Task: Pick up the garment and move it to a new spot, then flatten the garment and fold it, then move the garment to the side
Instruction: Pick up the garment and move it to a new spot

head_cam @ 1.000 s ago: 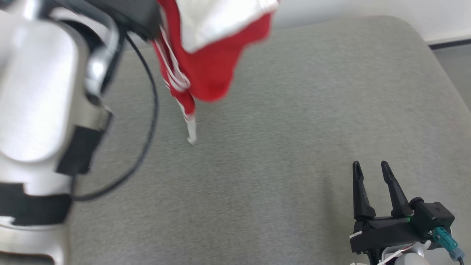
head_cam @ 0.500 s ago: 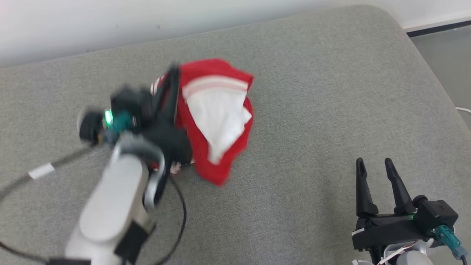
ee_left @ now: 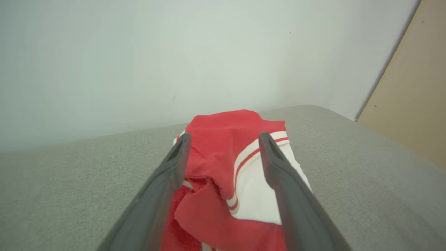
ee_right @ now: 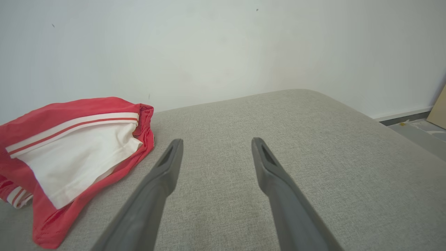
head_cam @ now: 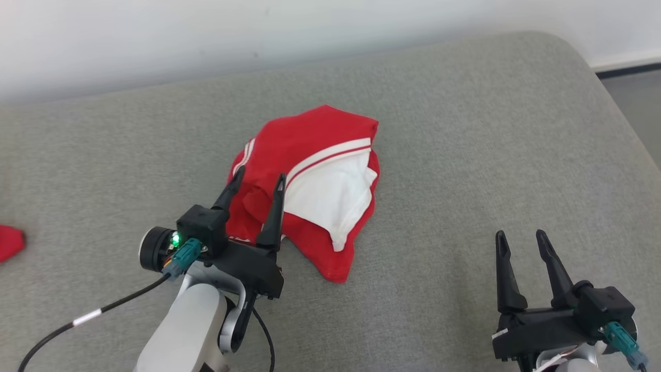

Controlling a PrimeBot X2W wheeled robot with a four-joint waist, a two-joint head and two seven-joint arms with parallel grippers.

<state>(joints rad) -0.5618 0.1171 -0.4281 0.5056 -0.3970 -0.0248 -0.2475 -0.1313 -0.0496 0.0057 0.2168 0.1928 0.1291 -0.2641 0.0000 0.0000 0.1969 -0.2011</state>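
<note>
Head view: we are seeing the garment (head_cam: 320, 170), red with a white panel and stripes, lying crumpled near the middle of the grey padded surface (head_cam: 465, 129). The left gripper (head_cam: 261, 174) is reaching over the garment's near-left edge, jaws standing wide and gripping nothing. The right gripper (head_cam: 520, 235) is sitting at lower right, well apart from the cloth, jaws also wide and empty. A small red scrap (head_cam: 10, 242) is showing at the left edge; we cannot tell what it is. A black cable (head_cam: 103, 312) is trailing from the left wrist.

Left wrist view: the two dark fingers (ee_left: 163, 188) are framing the red heap, with cloth bunching between them. They are possibly brushing it, but contact is unclear to us.

Right wrist view: we are looking along parted jaws at bare grey fabric. The garment is lying off to that view's left, below a pale wall (ee_right: 223, 52).
</note>
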